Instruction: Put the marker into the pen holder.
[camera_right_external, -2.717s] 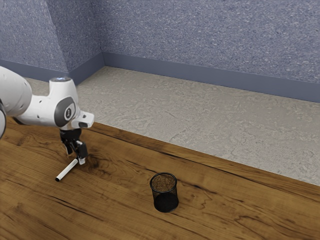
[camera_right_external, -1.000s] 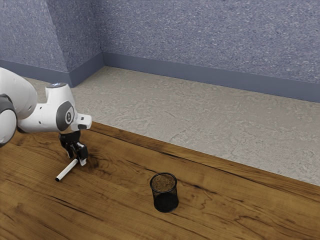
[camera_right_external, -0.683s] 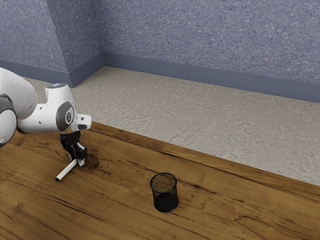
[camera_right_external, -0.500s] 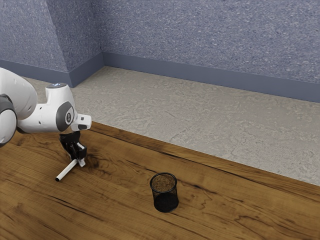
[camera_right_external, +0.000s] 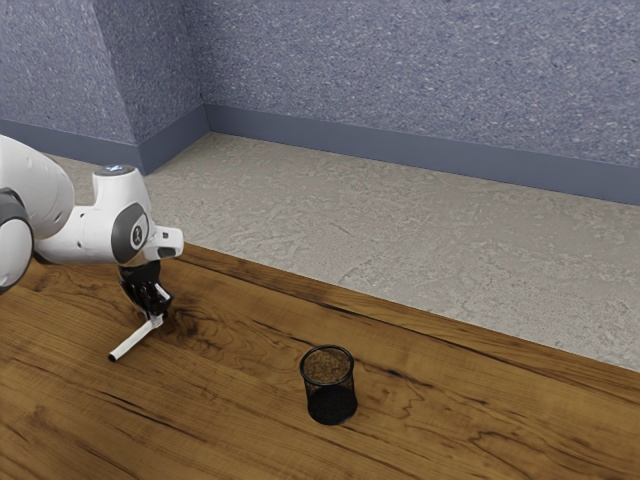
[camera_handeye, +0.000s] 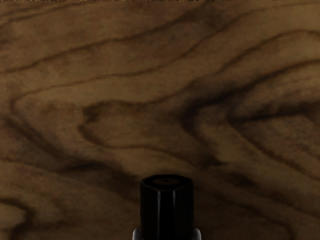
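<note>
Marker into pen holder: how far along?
Done: the gripper is at the marker, its fingers looking shut on one end. In hand: that grip, marker low at the table; lifted or not, I can't tell. Left: raise it, carry it to the pen holder, lower it in; the holder stands upright, apart from the marker.

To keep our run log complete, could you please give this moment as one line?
end effector: shut on marker | pen holder: upright | marker: outside holder | placing: not done
</note>
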